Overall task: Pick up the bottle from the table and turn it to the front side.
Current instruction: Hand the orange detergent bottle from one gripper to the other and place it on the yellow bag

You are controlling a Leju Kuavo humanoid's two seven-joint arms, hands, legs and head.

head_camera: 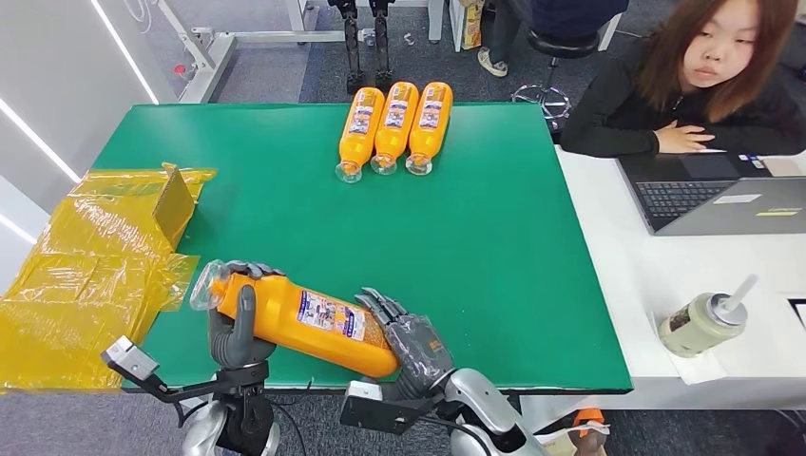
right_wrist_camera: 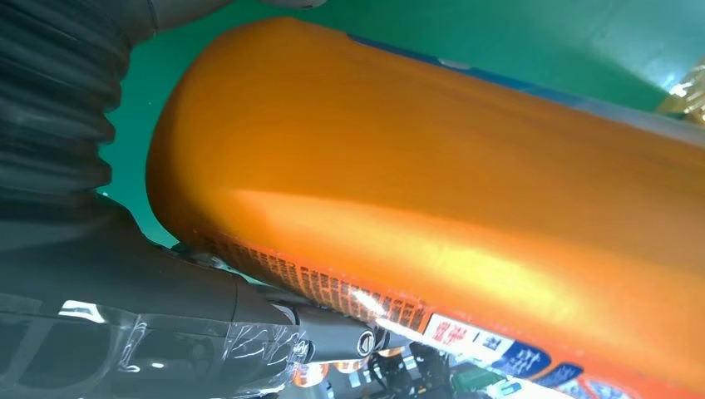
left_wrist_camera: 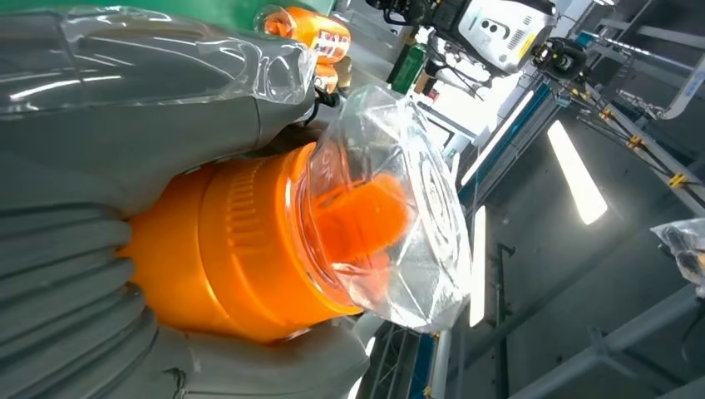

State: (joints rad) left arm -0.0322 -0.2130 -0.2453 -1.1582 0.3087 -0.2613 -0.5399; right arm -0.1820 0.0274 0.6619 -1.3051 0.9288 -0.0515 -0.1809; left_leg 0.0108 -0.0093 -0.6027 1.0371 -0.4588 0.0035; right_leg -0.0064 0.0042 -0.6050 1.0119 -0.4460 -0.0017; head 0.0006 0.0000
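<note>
Fingers of the left hand wrap the orange bottle near its clear cap while the right hand is open beside its base, its long axis spanning both hands above the green table.

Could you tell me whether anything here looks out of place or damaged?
Nothing looks spilled or damaged. The crumpled yellow wrap at the table's left edge is the untidiest thing. Only the left hand holds the bottle.
</note>
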